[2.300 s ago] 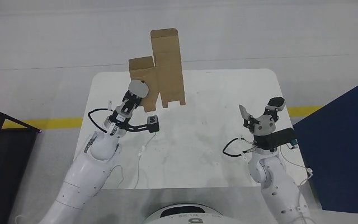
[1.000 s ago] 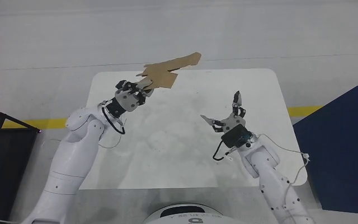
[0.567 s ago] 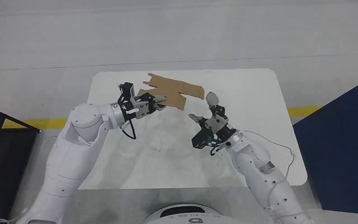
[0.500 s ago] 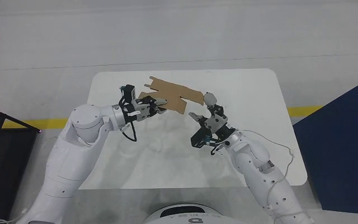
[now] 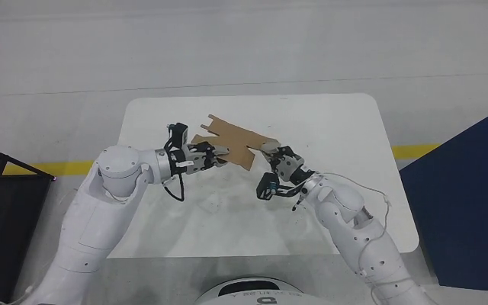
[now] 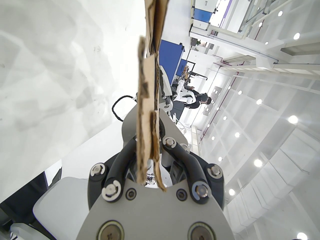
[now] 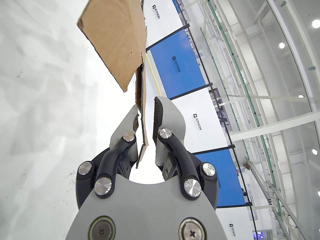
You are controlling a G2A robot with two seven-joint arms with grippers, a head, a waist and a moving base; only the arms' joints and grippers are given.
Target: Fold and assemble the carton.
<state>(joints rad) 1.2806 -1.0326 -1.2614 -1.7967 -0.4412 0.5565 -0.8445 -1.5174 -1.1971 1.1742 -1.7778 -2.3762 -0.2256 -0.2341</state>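
Observation:
The carton (image 5: 238,142) is a flattened brown cardboard blank held above the white table (image 5: 328,122), near its far middle. My left gripper (image 5: 216,155) is shut on the carton's near-left edge. In the left wrist view the cardboard edge (image 6: 147,81) runs straight out from between the clamped fingers (image 6: 128,123). My right gripper (image 5: 271,155) sits at the carton's right end. In the right wrist view a thin flap (image 7: 142,116) stands between its fingers (image 7: 166,116), with a small gap showing on one side, so the jaws are narrowly open. The broad panel (image 7: 115,36) rises beyond.
A dark blue panel (image 5: 450,206) stands off the table's right edge and a black frame (image 5: 15,206) off its left. The near half of the table is bare white surface with faint scuffs.
The left arm swung the carton from upright at the back down to a low, flatter pose over the table. The right arm came in from the right and narrowed its fingers around the carton's right end.

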